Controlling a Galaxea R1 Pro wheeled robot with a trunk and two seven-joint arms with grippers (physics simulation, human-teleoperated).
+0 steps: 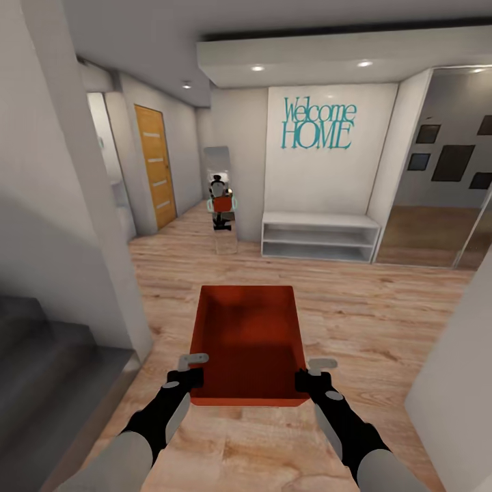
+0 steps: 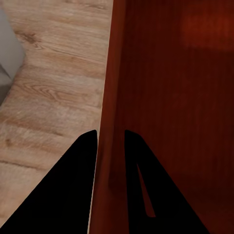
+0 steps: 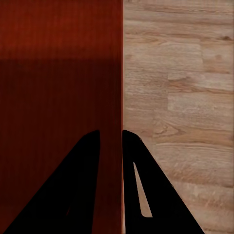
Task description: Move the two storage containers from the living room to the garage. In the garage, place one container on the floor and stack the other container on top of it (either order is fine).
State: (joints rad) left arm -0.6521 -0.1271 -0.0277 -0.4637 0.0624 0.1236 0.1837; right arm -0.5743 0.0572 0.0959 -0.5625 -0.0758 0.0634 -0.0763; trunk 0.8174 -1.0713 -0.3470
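Here, held above wood planks (image 1: 383, 321): storage container (image 1: 247, 342), side walls pinched by left end effector (image 1: 191, 369) and right end effector (image 1: 311, 374).

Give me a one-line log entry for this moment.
in transit, hallway | container carried | left hand shut on wall | right hand shut on wall

A storage container (image 1: 249, 342) sits between the left gripper (image 1: 192, 364) and right gripper (image 1: 316, 372), above the wood floor (image 1: 383, 314), with a shelf bench (image 1: 320, 236) against the wall ahead.
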